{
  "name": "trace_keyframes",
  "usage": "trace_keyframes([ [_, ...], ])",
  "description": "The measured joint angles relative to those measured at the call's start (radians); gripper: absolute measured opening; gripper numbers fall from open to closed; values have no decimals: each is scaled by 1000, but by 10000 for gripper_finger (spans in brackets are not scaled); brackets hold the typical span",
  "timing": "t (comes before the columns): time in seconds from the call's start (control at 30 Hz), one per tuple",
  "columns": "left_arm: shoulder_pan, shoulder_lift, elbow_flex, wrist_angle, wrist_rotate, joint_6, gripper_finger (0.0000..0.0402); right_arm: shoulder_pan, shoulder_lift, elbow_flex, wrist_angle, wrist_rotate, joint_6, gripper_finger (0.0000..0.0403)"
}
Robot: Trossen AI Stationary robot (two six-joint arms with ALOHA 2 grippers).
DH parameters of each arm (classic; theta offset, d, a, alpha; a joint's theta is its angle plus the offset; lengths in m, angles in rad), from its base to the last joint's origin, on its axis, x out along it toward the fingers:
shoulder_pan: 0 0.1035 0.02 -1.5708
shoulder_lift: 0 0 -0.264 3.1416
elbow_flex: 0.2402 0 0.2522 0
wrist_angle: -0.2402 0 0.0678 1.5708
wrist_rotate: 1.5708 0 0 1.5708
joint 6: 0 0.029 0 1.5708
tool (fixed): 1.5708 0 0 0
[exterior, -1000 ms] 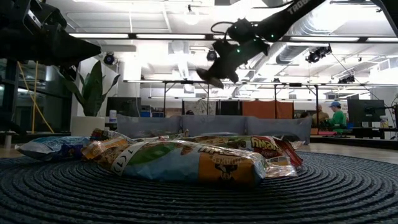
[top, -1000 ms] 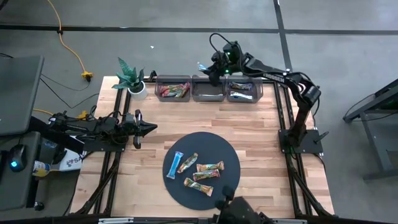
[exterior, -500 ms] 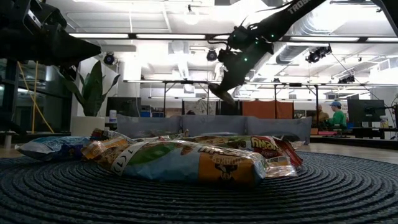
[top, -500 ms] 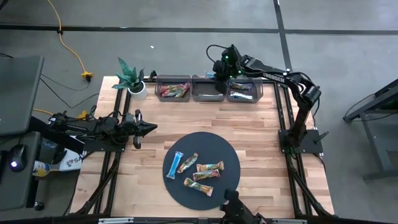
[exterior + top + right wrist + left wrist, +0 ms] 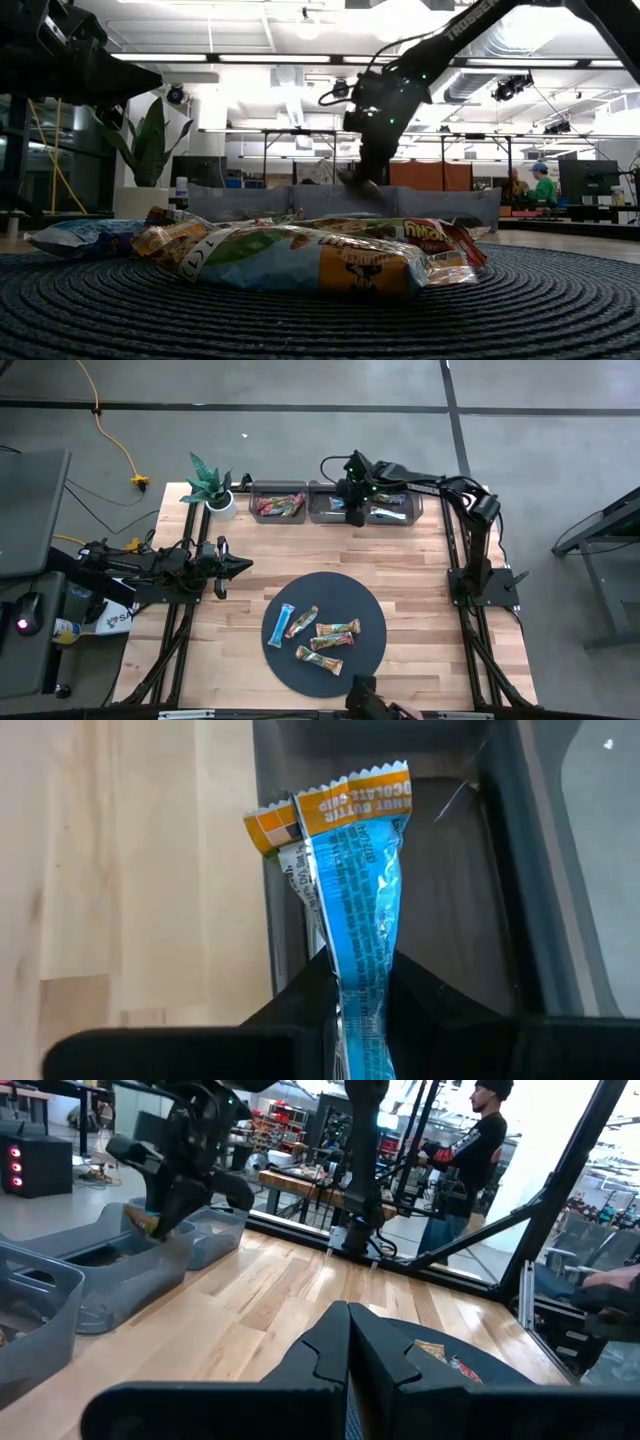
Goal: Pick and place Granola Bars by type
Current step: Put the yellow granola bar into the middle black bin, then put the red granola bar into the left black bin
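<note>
My right gripper [image 5: 354, 512] is down at the middle clear bin [image 5: 335, 506] on the table's far side, shut on a light blue granola bar [image 5: 355, 870] with an orange end. The left bin [image 5: 278, 505] holds red-pink bars; the right bin [image 5: 393, 506] holds light blue ones. Several more bars [image 5: 318, 632] lie flat on the dark round disc [image 5: 360, 605]. My left gripper [image 5: 240, 565] waits shut above the table's left side. My right gripper pinches the light blue bar [image 5: 360, 955] between its two fingers [image 5: 420, 995], coming from above and pointing down. The bar hangs below the fingers along their line. Its orange free end [image 5: 352, 798] reaches the middle bin's near wall. The gripped end is hidden between the fingers.
A potted plant [image 5: 210, 488] stands at the far left corner beside the bins. Bare wood lies between the bins and the disc. In the low view the disc's bars [image 5: 300, 255] fill the foreground. People show in the room behind [image 5: 480, 1150].
My right gripper, holding the blue bar, has moved from behind the bins toward the table's near edge and dropped down to the middle bin's rim. My left arm has kept still.
</note>
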Motion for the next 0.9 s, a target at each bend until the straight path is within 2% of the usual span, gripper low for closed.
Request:
trace_keyframes([
  [0.5,0,0,0,0,0,0,1,6,4,0,11,20,54,55],
  [0.9,0,0,0,0,0,0,1,6,4,0,19,20,103,108],
])
